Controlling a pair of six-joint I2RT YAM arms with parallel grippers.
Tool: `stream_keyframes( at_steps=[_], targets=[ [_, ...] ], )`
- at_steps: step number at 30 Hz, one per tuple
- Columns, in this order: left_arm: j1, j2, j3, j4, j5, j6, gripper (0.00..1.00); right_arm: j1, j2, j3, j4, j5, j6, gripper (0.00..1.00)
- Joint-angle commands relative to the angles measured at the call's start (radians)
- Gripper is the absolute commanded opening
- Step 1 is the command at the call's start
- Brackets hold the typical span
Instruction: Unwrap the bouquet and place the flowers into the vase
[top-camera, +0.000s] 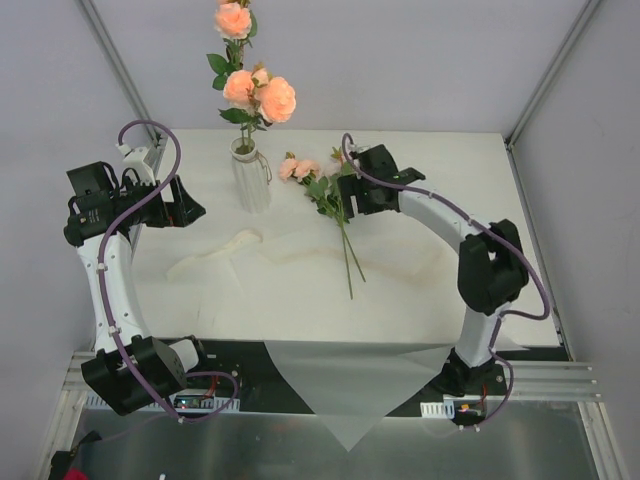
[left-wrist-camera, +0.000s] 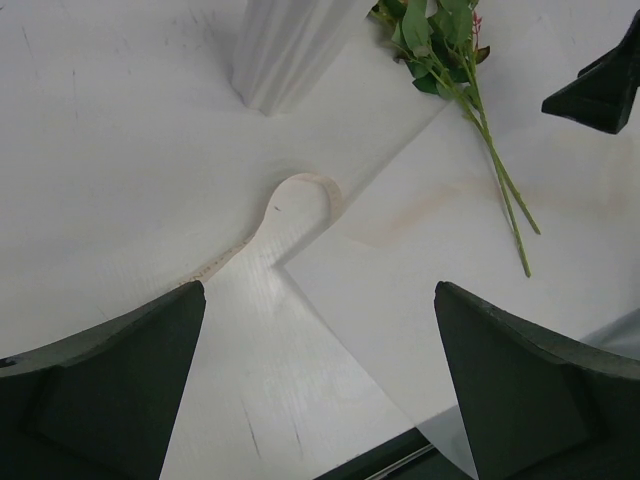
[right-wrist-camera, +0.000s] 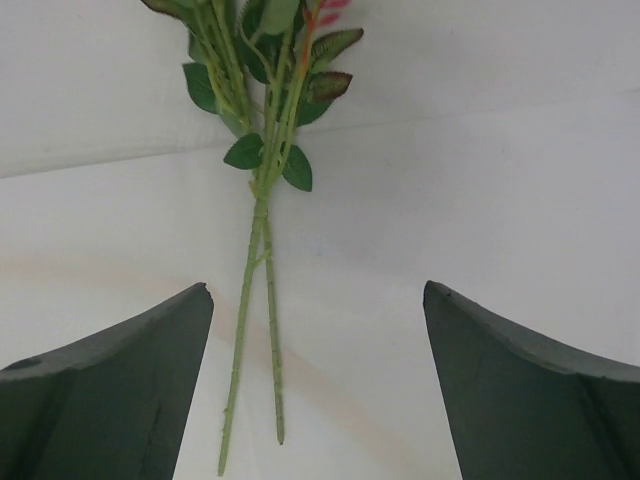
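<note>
Both pincers gape empty: left pincer (top-camera: 192, 209) by the left edge, right pincer (top-camera: 348, 195) over two loose flowers (top-camera: 340, 225) on the wrapping sheet (top-camera: 340, 390). Left of them lies a ribbon (top-camera: 215, 255); the vase (top-camera: 251, 182) near the far edge holds three roses (top-camera: 258, 92).

We find bare sheet (top-camera: 300, 290) between vase (top-camera: 251, 182) and the 2 lying stems (top-camera: 347, 250), while standing roses (top-camera: 258, 92) crowd its mouth.
</note>
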Motion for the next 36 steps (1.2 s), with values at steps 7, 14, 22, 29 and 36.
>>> stream_keyframes(
  at_steps=[7,14,22,29,36],
  targets=[
    [0.005,0.023,0.020,-0.012,0.029,0.002,0.99,0.061,0.140,0.111,-0.049,0.167,-0.005,0.54],
    [0.005,0.037,0.025,-0.012,0.034,0.004,0.99,0.044,0.259,0.220,0.000,0.144,0.029,0.55],
    [0.005,0.045,0.023,-0.012,0.025,0.011,0.99,0.018,0.398,0.355,0.020,0.092,0.070,0.56],
    [0.005,0.055,0.026,-0.013,0.020,0.013,0.99,-0.002,0.478,0.420,-0.014,0.060,0.121,0.52],
    [0.004,0.051,0.028,-0.012,0.017,0.013,0.99,-0.005,0.503,0.427,-0.019,0.043,0.136,0.29]
  ],
)
